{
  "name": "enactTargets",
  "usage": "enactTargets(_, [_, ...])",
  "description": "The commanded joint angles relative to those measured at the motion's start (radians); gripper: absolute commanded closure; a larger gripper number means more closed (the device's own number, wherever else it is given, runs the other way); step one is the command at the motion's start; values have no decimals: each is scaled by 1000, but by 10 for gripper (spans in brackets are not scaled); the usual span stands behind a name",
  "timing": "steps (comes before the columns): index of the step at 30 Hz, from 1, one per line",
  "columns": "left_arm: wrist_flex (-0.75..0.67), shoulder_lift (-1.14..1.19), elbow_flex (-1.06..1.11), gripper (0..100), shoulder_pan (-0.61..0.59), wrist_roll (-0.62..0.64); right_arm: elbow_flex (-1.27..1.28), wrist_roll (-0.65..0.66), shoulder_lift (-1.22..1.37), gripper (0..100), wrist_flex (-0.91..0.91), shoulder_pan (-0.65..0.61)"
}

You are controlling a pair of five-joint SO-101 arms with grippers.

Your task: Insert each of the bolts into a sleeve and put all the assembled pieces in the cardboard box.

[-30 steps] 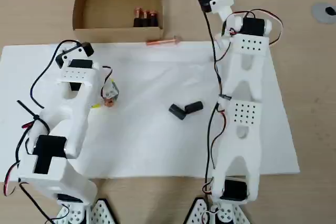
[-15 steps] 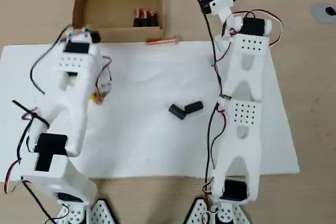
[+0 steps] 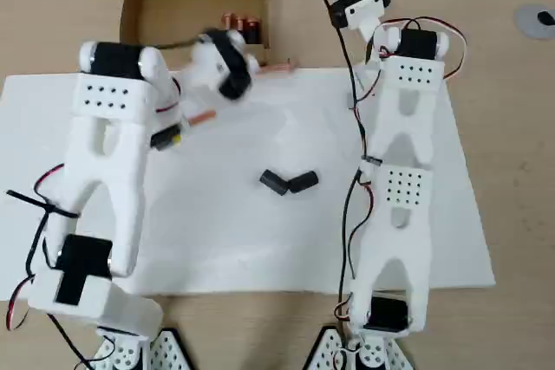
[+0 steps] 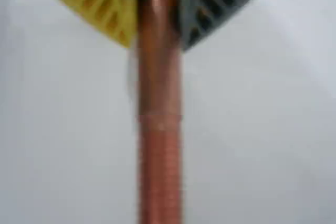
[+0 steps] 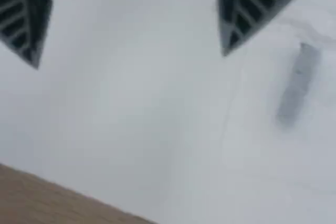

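Up close, the left hand is clamping a copper bolt above the white sheet; from overhead, two black sleeves are lying mid-sheet, well short of the box. The right hand is hanging with fingers apart

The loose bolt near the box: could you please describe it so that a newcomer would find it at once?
Start at the cardboard box. Just outside its front right corner, along the white sheet's far edge, lies a copper bolt. Unlike the other bolt, clamped in the left hand, it lies free, and unlike the pieces in the box it wears no black sleeve.
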Motion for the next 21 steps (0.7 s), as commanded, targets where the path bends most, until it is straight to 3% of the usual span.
enactTargets(1, [9,-67,66,993,29,-150,-58,0,-134,737,20,27])
enactTargets(5, [6,-65,218,993,25,-282,-58,0,-171,737,25,31])
enactTargets(10, [-58,-62,361,989,-9,-358,-58,0,-197,738,25,30])
enactTargets(15, [-201,1,425,987,-117,-387,-56,0,-194,738,41,30])
enactTargets(18, [-198,51,376,984,-143,-381,-54,0,-194,738,46,24])
enactTargets(21, [-180,101,288,919,-144,-313,-54,0,-194,738,46,19])
